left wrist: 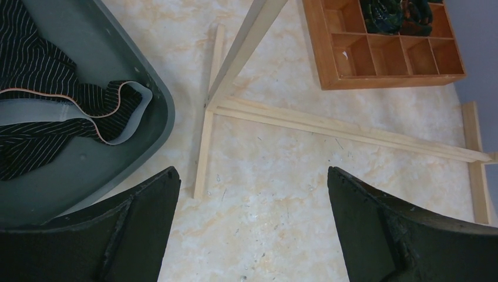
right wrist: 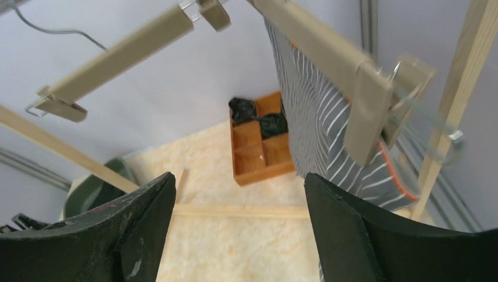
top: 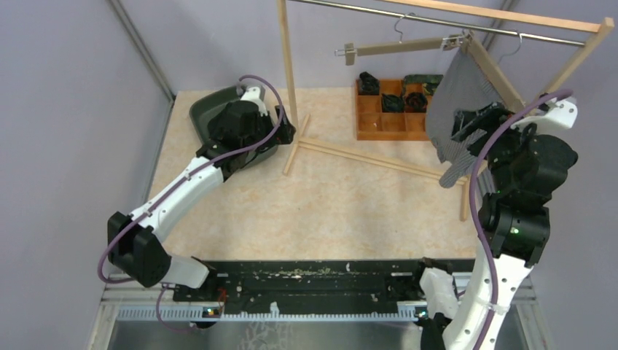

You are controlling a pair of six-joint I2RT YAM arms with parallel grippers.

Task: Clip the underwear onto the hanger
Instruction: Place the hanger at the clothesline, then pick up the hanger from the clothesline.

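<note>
Logged grey striped underwear (top: 455, 95) hanging from tilted hanger (top: 495, 73) at right, with right gripper (right wrist: 238, 176) gaping beside it, gripping nothing. Saw green tub (left wrist: 160, 117) holding black pinstriped underwear (left wrist: 47, 76), left gripper (left wrist: 252, 173) spread wide and empty just beside. Counted dark rolled garments (top: 393, 100) in far compartments of wooden tray (top: 386, 136).

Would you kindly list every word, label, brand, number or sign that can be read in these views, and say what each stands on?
No text can be read.
The orange wooden compartment tray, the beige clip hangers, the grey striped underwear and the dark green plastic bin show no print.
The black rail at the table's near edge carries pale specks, too small to tell whether they are lettering.
</note>
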